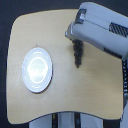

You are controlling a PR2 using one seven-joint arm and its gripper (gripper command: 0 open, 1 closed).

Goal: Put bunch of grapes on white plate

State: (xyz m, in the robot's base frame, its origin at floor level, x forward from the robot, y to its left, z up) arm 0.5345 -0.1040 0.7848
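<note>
- A light wooden table [75,95] with rounded corners is seen from above; around it the floor is dark.
- The plate [37,69] lies flat on the table, toward the exterior view's left, a little below the middle. Its centre is shiny and nothing is seen on it.
- The grapes [77,53] are seen as a dark, long cluster, placed up-and-down in the picture, toward the exterior view's right and higher than the plate.
- The grapes and the plate are well apart, and only bare table top is seen between them; nothing is placed in the way there.
- At the bottom edge, some pale and dark parts are seen below the table; what they are cannot be told.
- At the exterior view's right edge, a dark thin upright part is seen beside the table.
- The arm [102,30] is entered from the upper right corner and is stretched slantwise down to the left, over the table. It is grey-white with dark panels.
- The gripper [75,41] is found at the arm's lower left end, directly at the top of the grapes. The upper end of the cluster is hidden under it.
- Whether the fingers are apart or closed on the grapes cannot be told, because they are too small and blurred.
- Whether the grapes are resting on the table or are lifted cannot be told either.
</note>
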